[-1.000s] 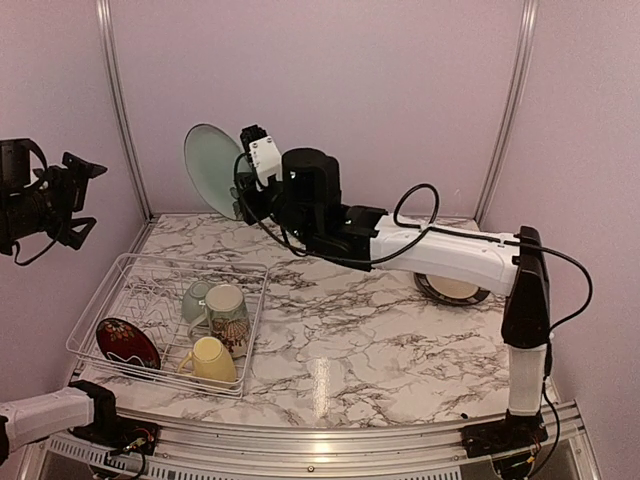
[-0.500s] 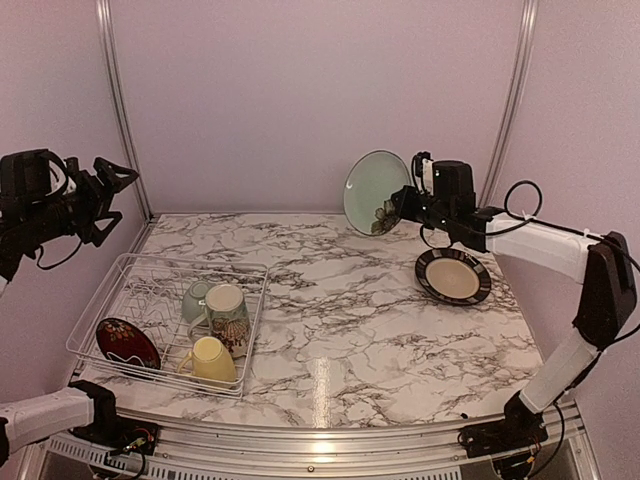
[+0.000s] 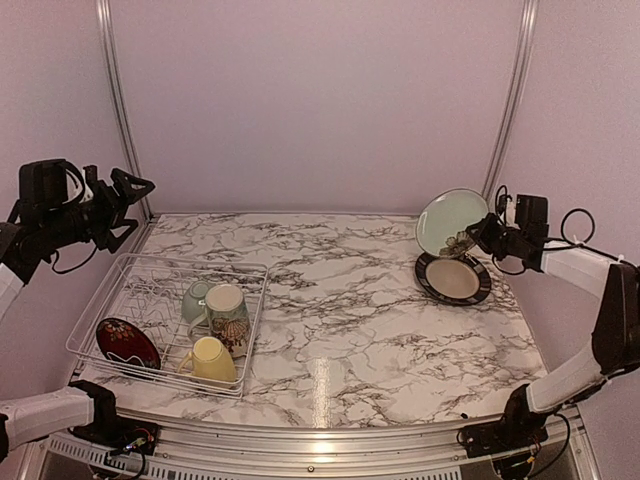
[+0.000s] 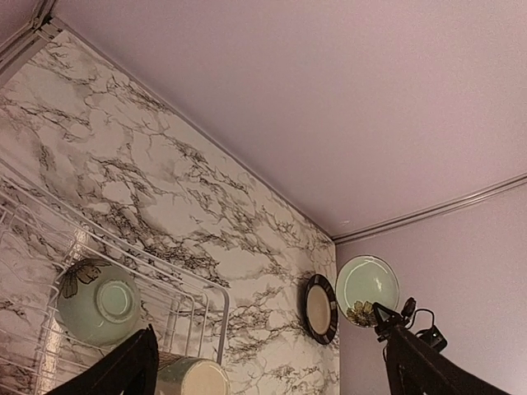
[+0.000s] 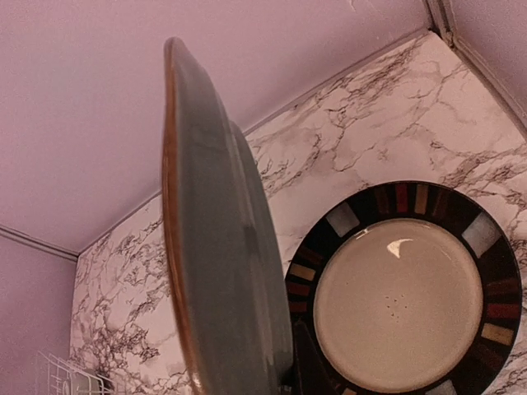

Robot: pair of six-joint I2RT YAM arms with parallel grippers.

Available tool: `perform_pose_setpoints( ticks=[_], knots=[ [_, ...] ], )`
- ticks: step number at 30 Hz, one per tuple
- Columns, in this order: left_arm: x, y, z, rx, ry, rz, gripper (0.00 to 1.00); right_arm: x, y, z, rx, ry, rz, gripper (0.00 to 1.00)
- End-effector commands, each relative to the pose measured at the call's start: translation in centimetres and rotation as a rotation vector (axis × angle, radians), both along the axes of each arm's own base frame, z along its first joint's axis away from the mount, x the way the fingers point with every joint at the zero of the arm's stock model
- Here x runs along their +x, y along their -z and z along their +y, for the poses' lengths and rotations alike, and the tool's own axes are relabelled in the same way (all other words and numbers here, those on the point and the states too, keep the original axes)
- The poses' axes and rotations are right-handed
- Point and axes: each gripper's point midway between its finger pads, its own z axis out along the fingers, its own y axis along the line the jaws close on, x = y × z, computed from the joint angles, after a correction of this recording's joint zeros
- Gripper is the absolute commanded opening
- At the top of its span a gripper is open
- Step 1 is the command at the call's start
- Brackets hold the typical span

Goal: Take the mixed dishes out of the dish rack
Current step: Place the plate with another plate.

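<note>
Right gripper was clamped on the rim of the pale green plate, at the far right of the marble table. The plate stood nearly on edge, its face turned toward the left, with a small floral motif beside the gripped spot. In the right wrist view it showed almost edge-on, with a thin brown line along its rim.

Black-rimmed cream plate lay flat on the table directly under and just in front of the held plate. From overhead the lower rim of the green plate overlapped the far rim of the flat one; whether they touched could not be judged.

Left gripper hung raised above the far left corner of the table, jaws spread wide and nothing between them. Its wrist camera looked across the table, with both dark fingers at the bottom corners of the view.

Dish rack sat at the near left of the table, well apart from the two plates. Inside it:
- dark red patterned plate, leaning in the near left corner
- small pale green bowl, near the middle, just behind the mugs
- cream floral mug, on the right side, beside the bowl
- pale yellow mug, in the near right corner, in front of the floral mug
</note>
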Motion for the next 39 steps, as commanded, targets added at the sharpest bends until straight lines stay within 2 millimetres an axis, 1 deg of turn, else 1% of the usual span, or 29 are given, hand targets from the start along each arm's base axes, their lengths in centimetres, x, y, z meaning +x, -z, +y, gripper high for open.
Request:
perform_pose_setpoints(
  ticks=[1,5,7,12,15,18,23,28,33,39],
  knots=[
    [0.1,-0.8,-0.8,-0.001,0.052,-0.058,0.99,-0.7,-3.0,0.0,0.144,-0.069,-0.104,0.0],
    [-0.2,-0.9,-1.2,-0.021,0.073,-0.072,0.99,-1.1,-1.7,-0.7,0.211,-0.071,-0.074,0.0],
    [-0.5,-1.1,-1.4,-0.028,0.083,-0.081,0.99,-1.3,-0.6,-1.3,0.243,-0.052,-0.046,0.0],
    [-1.1,-1.3,-1.1,-0.024,0.072,-0.088,0.99,-1.2,1.9,-3.6,0.294,0.031,0.012,0.0],
    [-1.5,-1.2,-0.8,-0.024,0.059,-0.091,0.99,-0.8,4.5,-4.6,0.304,0.083,0.102,0.0],
    [-1.6,-1.0,-0.8,-0.032,0.058,-0.085,0.99,-0.4,6.1,-5.0,0.328,0.095,0.14,0.0],
    [-1.9,-0.9,-0.9,-0.046,0.064,-0.081,0.99,-0.1,7.3,-5.8,0.322,0.144,0.127,0.0],
    [-2.5,-1.1,-0.9,-0.053,0.064,-0.088,0.99,0.1,8.7,-5.8,0.335,0.142,0.132,0.0],
    [-2.6,-1.3,-1.0,-0.059,0.064,-0.092,0.99,0.0,9.4,-5.6,0.353,0.134,0.118,0.0],
    [-2.3,-1.2,-1.1,-0.051,0.067,-0.084,0.99,0.0,9.7,-5.9,0.335,0.142,0.117,0.01]
  ],
)
